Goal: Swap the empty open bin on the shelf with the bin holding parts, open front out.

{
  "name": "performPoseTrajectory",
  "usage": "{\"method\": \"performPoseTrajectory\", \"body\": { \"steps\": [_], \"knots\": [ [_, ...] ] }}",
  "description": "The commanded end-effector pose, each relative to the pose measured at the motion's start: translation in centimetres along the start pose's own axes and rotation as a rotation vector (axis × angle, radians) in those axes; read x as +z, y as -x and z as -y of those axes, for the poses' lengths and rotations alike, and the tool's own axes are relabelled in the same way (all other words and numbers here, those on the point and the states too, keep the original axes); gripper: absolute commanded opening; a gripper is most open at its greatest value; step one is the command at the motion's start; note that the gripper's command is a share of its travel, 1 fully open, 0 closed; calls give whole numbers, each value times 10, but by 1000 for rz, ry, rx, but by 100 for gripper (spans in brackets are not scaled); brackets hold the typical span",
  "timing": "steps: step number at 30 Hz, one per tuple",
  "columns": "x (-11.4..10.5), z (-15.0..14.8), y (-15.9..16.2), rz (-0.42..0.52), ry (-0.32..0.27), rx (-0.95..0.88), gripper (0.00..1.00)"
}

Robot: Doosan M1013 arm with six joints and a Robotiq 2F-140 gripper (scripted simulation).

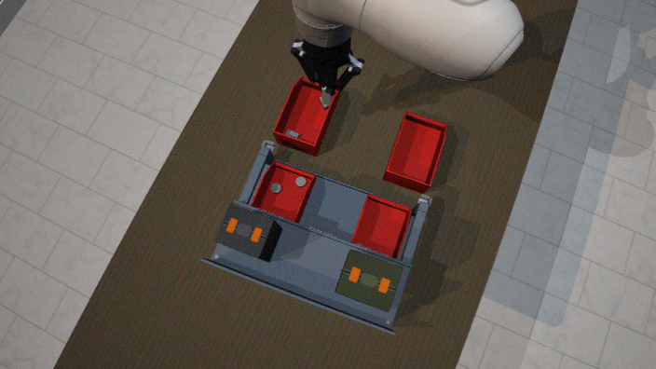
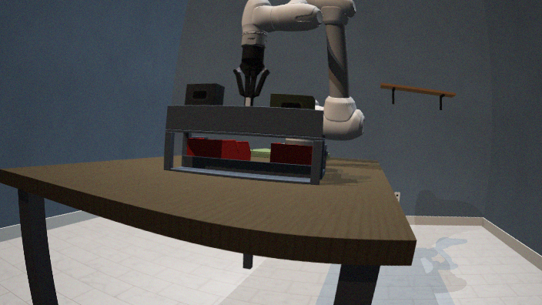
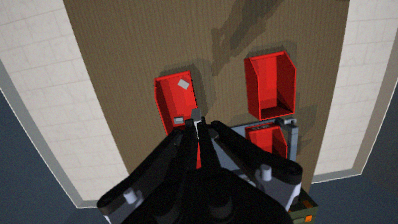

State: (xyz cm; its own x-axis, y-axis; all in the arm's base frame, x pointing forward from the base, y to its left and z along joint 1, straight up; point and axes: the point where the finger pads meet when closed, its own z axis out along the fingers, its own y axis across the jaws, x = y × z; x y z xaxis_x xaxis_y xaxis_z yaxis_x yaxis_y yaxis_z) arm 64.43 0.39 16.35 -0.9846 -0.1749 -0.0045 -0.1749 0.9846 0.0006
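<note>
Red bin with parts (image 1: 305, 117) sits on the counter (image 1: 140, 233), just behind the shelf (image 1: 261, 160). My claw (image 1: 326, 100) hangs over its back wall, pressed together, holding nothing. I think it could bump that wall and tip out the two grey parts (image 3: 184, 85). The empty bin (image 1: 416, 151) stands on the counter too. The shelf's middle gap waits between two other red bins (image 1: 284, 191).
</note>
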Motion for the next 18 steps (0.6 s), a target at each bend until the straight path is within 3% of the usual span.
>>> {"method": "performPoseTrajectory", "body": {
  "steps": [1, 2, 18],
  "knots": [
    [0, 4, 0, 0, 1, 0, 10],
    [0, 4, 0, 0, 1, 0, 24],
    [0, 4, 0, 0, 1, 0, 24]
  ]
}}
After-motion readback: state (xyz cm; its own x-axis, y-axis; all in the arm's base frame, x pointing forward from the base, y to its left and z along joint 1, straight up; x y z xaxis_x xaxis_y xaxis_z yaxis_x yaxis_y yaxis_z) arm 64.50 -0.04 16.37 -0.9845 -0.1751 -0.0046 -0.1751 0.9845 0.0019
